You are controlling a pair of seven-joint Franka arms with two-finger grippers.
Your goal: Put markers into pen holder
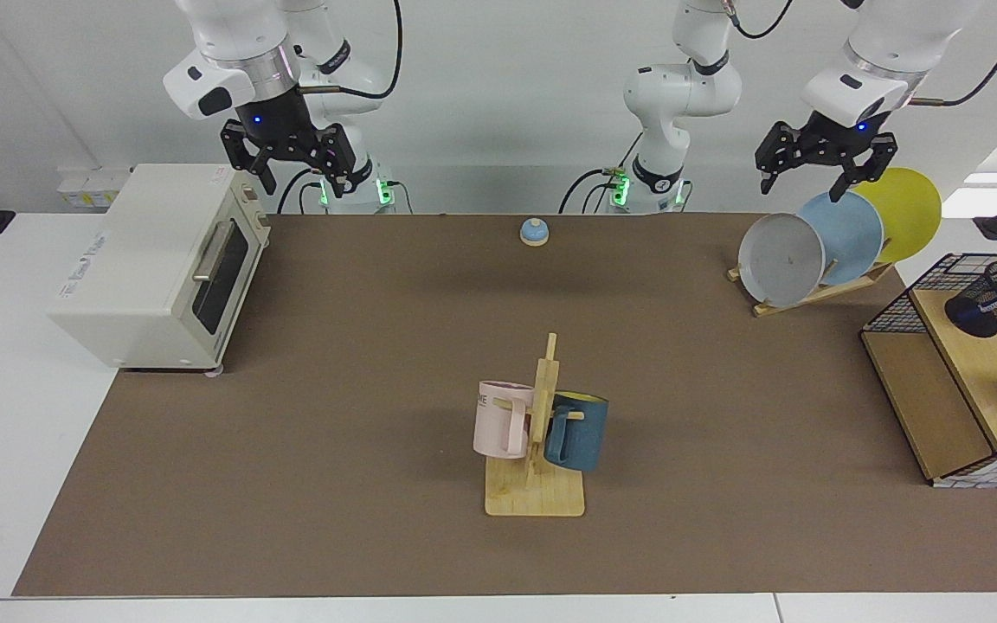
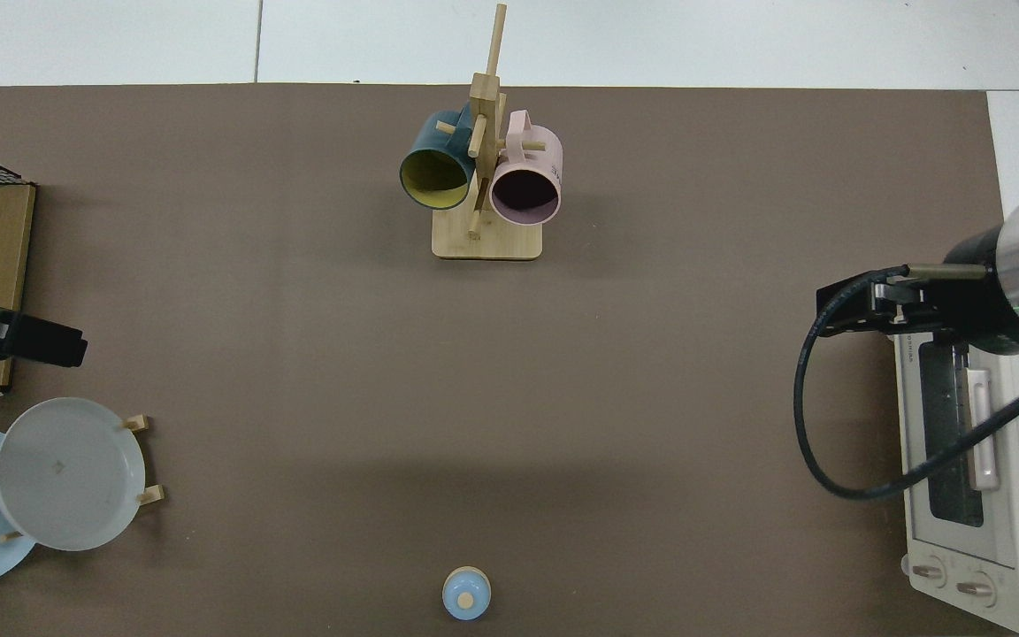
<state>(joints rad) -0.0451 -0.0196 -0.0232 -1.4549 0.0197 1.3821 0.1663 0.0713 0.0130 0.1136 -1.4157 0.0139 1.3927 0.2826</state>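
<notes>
Left gripper point(image 1: 825, 176) wide, empty, above plates point(image 1: 782, 257); right gripper point(image 1: 294, 167) wide over toaster oven point(image 1: 152, 260); its label unreadable.

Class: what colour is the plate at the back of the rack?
Yellow plate, clearest in the facing view.

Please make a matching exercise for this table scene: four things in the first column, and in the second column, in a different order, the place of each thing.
Things:
1. pen holder
2. pink mug
3. grey plate
4. right gripper

Places:
A. hanging on the wooden mug tree
B. in the air above the toaster oven's front edge
C. on the wooden shelf inside the wire basket
D. at the front of the wooden dish rack

Pairs: 1-C, 2-A, 3-D, 4-B
</notes>
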